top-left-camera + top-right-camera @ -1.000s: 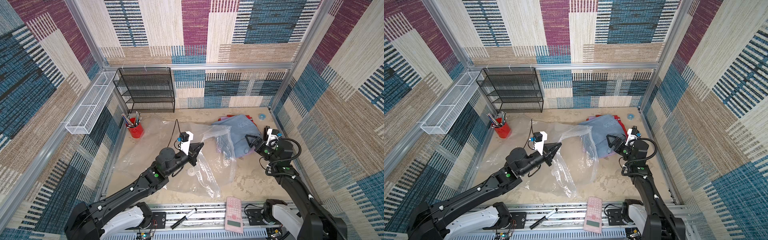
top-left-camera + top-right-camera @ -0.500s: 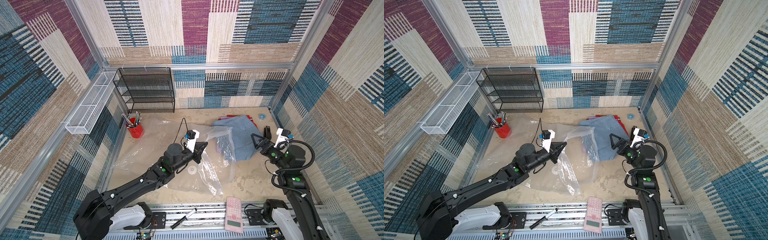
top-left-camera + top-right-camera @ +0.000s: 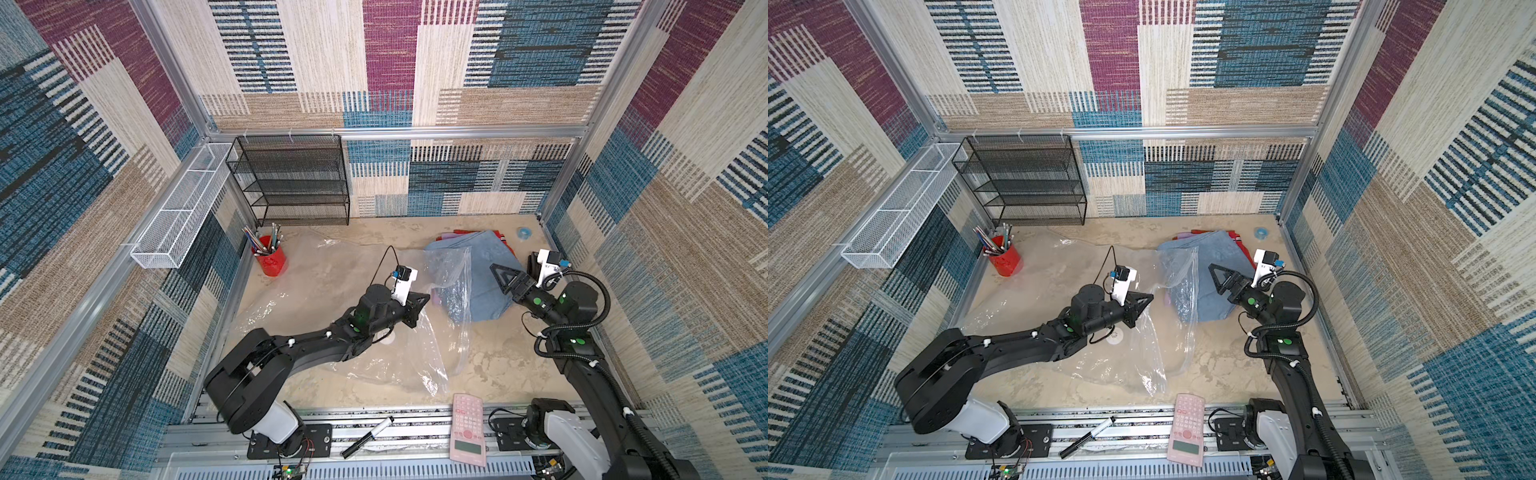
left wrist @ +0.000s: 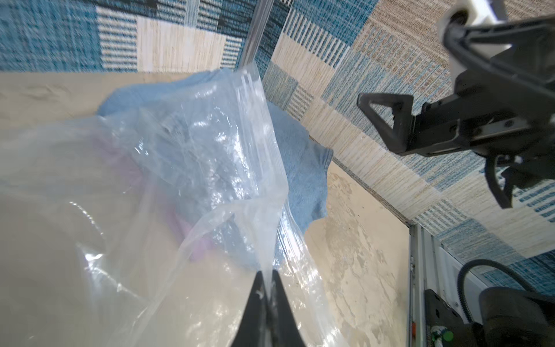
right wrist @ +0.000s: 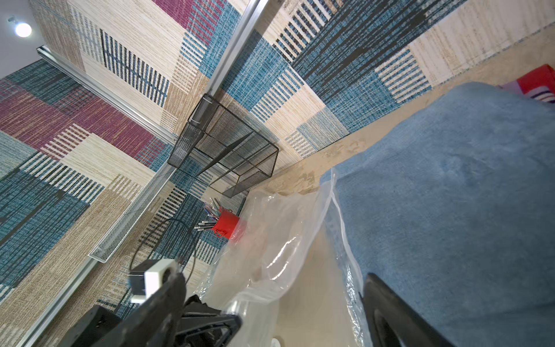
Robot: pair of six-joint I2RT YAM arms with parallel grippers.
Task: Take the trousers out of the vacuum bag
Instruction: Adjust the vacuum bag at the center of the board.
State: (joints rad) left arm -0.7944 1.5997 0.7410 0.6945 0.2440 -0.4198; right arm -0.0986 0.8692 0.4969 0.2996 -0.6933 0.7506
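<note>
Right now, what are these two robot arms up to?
The left gripper pinches the lifted edge of the clear crinkly plastic vacuum bag. The right gripper hovers open and empty over the light-blue denim trousers, which lie on a lilac pair and a red pair, mostly outside the bag, its mouth draped over their left side.
</note>
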